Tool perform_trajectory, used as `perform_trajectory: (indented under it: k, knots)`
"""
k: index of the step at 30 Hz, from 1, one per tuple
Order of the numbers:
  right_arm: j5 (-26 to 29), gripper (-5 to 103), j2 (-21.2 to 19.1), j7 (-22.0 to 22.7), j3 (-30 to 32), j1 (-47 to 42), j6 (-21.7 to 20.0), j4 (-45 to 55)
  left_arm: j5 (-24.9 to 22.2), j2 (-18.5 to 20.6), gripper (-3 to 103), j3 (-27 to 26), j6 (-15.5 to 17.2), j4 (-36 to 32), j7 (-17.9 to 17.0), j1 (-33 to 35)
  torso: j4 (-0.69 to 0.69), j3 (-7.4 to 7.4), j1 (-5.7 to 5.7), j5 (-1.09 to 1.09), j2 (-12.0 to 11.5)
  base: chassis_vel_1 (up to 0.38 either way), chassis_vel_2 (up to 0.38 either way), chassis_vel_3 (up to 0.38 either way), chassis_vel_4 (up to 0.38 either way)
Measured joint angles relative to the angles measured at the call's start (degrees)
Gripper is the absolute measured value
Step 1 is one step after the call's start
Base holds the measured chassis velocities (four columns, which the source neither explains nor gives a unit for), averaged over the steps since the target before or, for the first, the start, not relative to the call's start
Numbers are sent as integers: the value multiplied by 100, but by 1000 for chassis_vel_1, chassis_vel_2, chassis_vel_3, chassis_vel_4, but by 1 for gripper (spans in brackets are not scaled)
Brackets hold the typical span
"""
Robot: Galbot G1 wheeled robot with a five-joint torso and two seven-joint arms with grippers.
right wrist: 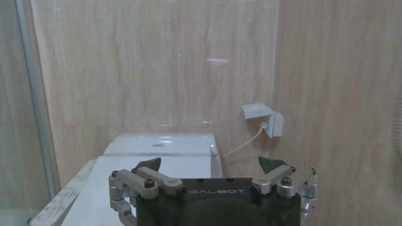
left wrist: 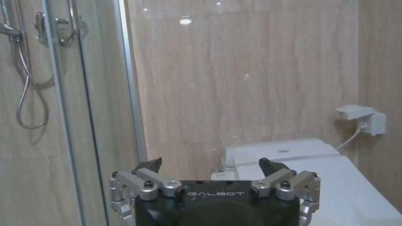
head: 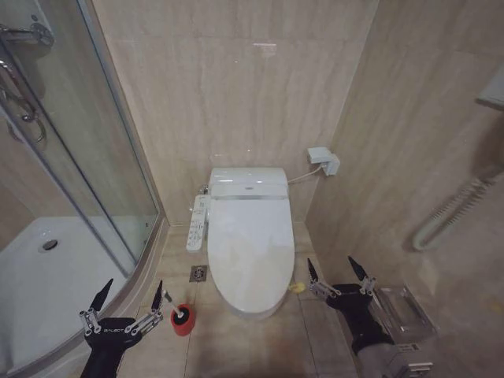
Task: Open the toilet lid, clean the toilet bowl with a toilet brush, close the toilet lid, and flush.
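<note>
The toilet lid (head: 250, 244) is down, a glossy white oval over the toilet bowl, which is hidden beneath it. A yellow-green strap (head: 297, 287) lies on the floor by the toilet's front right. The toilet brush (head: 178, 315) stands with its black head in a small red holder (head: 183, 324) on the floor left of the toilet. My left gripper (head: 131, 293) hangs open just left of the brush. On the other side my right gripper (head: 338, 271) is open too, beside the strap. The lid also appears in the left wrist view (left wrist: 351, 193) and right wrist view (right wrist: 157, 174).
A glass shower enclosure (head: 87, 157) with a white tray (head: 39, 276) fills the left. A control panel (head: 197, 224) sits on the toilet's left side, a floor drain (head: 199, 273) below it. A wall socket (head: 324, 160) and a coiled cord (head: 449, 213) are on the right, a wire rack (head: 402, 311) below.
</note>
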Motion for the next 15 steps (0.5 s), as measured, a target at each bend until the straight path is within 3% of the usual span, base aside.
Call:
perform_trajectory:
  k: [15]
  knots:
    - [0,100,0,0,1,0,0,0,0,-1,100,0,0,0,0,0,0,0,-1,-2,0,177,-161,-175,153]
